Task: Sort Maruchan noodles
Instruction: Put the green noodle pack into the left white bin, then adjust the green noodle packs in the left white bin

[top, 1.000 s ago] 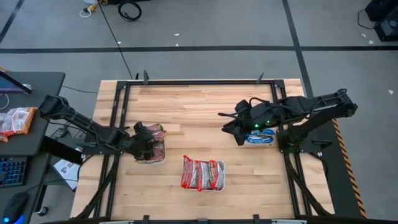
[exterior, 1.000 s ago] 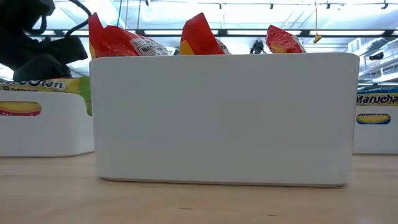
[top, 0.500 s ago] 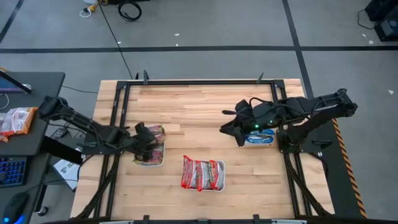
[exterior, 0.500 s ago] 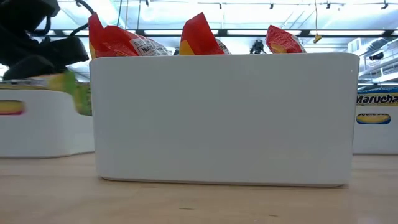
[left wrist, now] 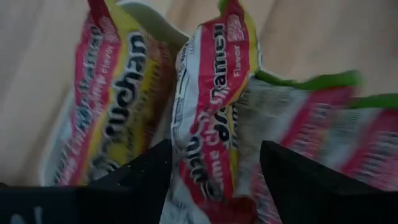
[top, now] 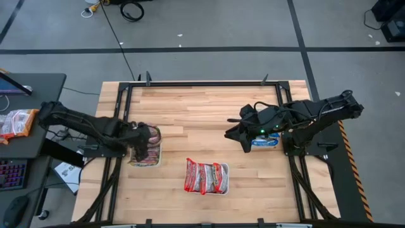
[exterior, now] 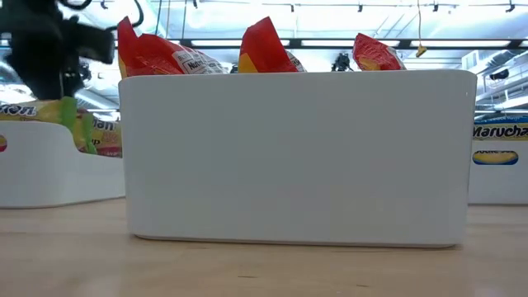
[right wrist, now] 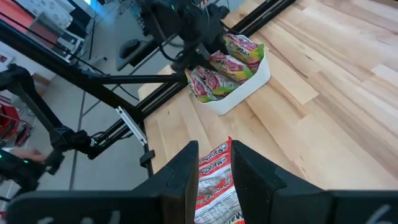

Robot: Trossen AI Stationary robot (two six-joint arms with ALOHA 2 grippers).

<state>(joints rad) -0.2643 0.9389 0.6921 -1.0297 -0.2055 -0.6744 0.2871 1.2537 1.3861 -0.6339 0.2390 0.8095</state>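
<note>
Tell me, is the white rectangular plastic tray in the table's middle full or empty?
Full: the white rectangular plastic tray holds red-and-silver crinkly noodle packets standing side by side.

Grey floor (top: 209,25) w/ dark tape lines; black desk (top: 28,107) left; ceiling lights (exterior: 330,33) overhead.

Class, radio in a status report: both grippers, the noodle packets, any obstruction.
Left gripper over the left tray, fingers astride a yellow-green packet. Right gripper open, empty, beside the blue packets. Red packets in the middle tray. No obstruction seen.
</note>
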